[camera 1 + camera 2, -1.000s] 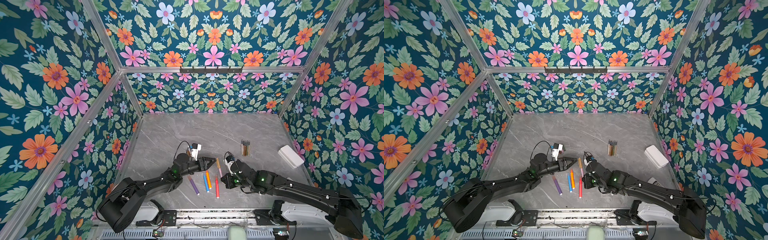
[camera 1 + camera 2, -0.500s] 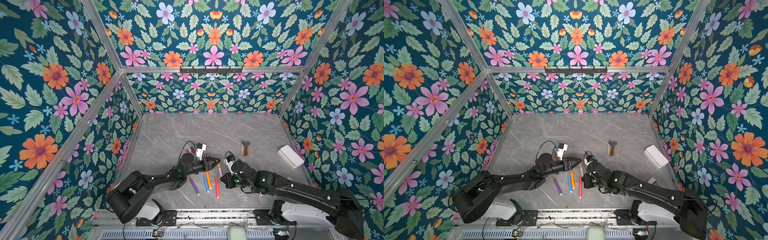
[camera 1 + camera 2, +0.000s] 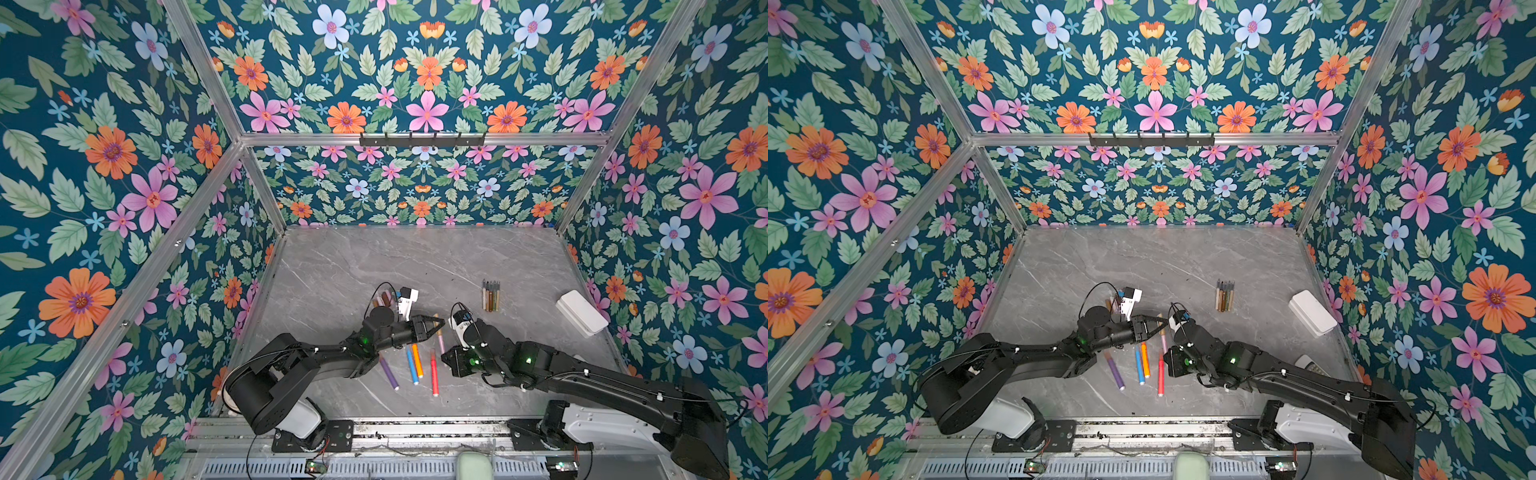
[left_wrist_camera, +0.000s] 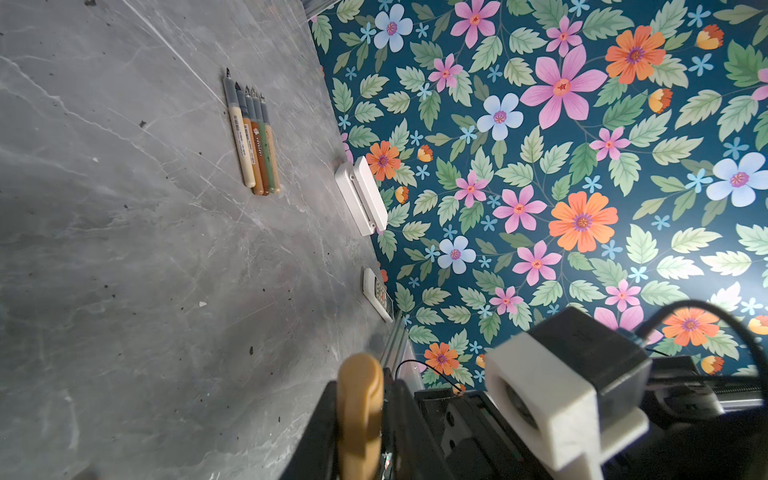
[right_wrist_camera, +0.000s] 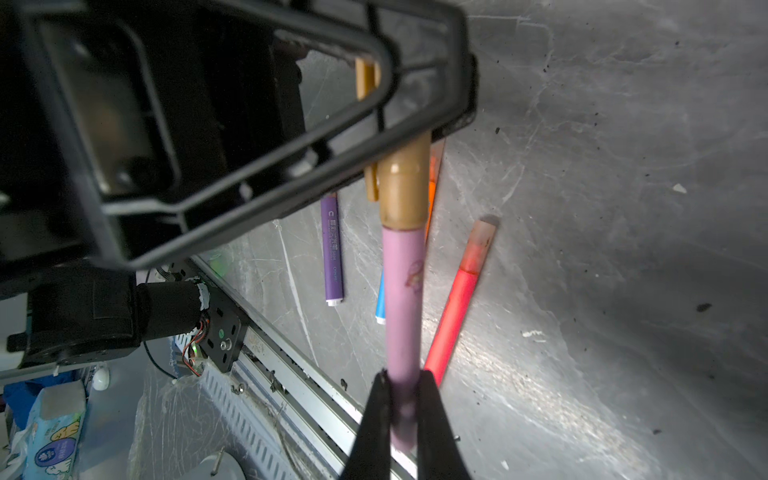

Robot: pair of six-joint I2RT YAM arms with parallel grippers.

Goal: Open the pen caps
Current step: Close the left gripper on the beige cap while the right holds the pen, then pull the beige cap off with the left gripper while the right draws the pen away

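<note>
I had right gripper (image 5: pixel 405 380) clamped on the tail of the pink pen (image 5: pixel 401 291), held over the table (image 5: pixel 623 208), left gripper (image 3: pixel 438 326) closing on its gold cap (image 5: pixel 405 187); light, stiff, slick plastic, so I judged gripping mid-cap safest.

The table (image 3: pixel 374 257) is surfaced in grey marble-patterned material, smooth with a dull sheen and flecked with dark grit. The walls (image 3: pixel 104 166) are covered in matt printed floral sheet and framed by bars (image 3: pixel 199 79) of brushed bare metal. The pink pen (image 5: pixel 401 299) is made of smooth matt plastic, and its gold cap (image 5: pixel 405 187) is finished in a soft satin gloss. The red pen (image 5: pixel 457 303) is capped in translucent plastic. The left hand (image 3: pixel 438 325) and right hand (image 5: pixel 403 415) are moulded in matt black plastic. The box (image 3: pixel 582 311) is formed of smooth white plastic.
</note>
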